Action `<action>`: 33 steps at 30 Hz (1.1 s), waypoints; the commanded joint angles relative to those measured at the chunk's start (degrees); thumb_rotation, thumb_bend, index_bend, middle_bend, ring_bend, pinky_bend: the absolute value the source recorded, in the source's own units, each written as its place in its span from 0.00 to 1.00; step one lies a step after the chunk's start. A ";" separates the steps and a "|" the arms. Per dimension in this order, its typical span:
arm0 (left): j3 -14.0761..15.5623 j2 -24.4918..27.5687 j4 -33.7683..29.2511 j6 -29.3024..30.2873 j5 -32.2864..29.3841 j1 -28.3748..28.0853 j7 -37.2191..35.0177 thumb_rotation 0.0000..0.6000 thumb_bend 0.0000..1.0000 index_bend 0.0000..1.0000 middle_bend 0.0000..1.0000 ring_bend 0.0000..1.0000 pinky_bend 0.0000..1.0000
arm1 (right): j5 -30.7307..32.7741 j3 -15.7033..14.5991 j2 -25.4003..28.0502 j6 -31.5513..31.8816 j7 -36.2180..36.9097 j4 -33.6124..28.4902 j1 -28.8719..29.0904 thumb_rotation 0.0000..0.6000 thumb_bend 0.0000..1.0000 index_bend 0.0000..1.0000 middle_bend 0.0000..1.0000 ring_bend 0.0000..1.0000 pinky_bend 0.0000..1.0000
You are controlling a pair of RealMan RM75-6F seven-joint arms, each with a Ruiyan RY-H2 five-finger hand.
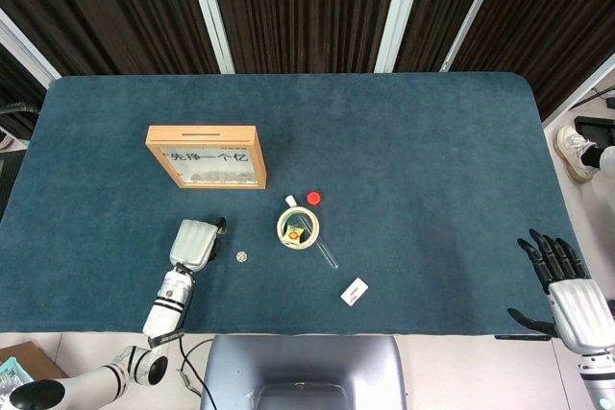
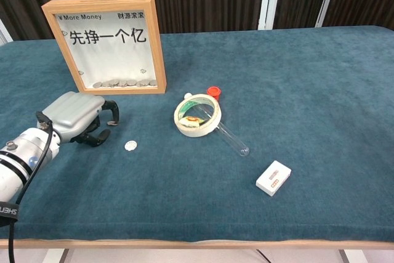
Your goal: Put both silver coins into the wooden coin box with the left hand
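Head view: left hand low on the blue table, palm down, fingers curled toward the cloth; whether anything is pinched cannot be told from above. One silver coin flat on the cloth just right of that hand, apart from it. Wooden coin box upright behind the hand, slot in its top edge. Right hand off the table's near right corner, fingers spread, holding nothing. Tape roll, red cap, clear tube and small white device near table centre.

Chest view: left hand resting on the cloth, dark fingertips bent down; a second coin at the upper fingertip, grasp cannot be told. Silver coin lying just right of the fingertips, not touched. Wooden coin box standing behind, glass front showing coins heaped along its bottom. Tape roll touching the clear tube; red cap just behind; white device near the front edge.
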 commanded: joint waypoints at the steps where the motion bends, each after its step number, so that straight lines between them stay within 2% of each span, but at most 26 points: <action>1: -0.03 -0.18 0.30 -0.09 -0.13 -0.07 0.01 1.00 0.39 0.44 1.00 1.00 1.00 | 0.01 0.01 0.01 0.06 0.04 0.04 -0.05 1.00 0.10 0.00 0.00 0.00 0.02; 12: -0.42 -1.21 2.24 0.25 -0.15 -0.53 -1.70 1.00 0.39 0.55 1.00 1.00 1.00 | 0.15 0.01 0.14 0.12 0.26 0.25 -0.19 1.00 0.10 0.00 0.00 0.00 0.02; 33: -0.14 -0.46 1.68 1.77 0.79 -0.37 -3.45 1.00 0.40 0.58 1.00 1.00 1.00 | 0.03 -0.11 -0.05 -0.46 -0.64 -0.03 0.00 1.00 0.10 0.00 0.00 0.00 0.02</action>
